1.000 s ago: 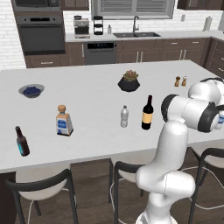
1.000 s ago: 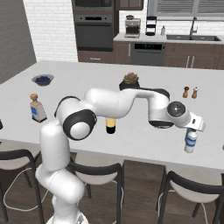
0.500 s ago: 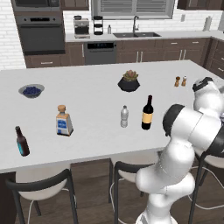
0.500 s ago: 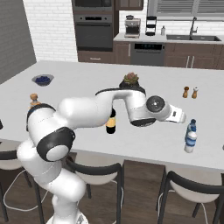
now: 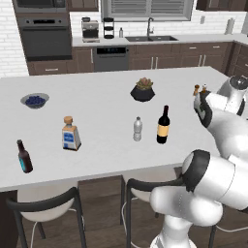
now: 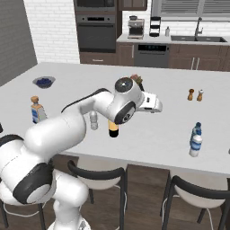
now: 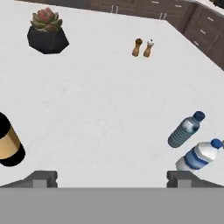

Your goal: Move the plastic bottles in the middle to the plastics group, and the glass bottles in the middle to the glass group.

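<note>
While the gripper (image 7: 111,178) hangs above the white counter (image 7: 100,113) with its jaws spread wide and nothing between them, the blue-labelled bottle (image 7: 199,155) is seen standing just beside the teal bottle (image 7: 185,130) near the counter's right end. The wine bottle (image 5: 163,125) is left upright in the middle of the counter, with the plain clear bottle (image 5: 138,129) close to its left. Far to the left, the corked bottle (image 5: 70,133) and the brown bottle (image 5: 24,156) are seen standing apart.
</note>
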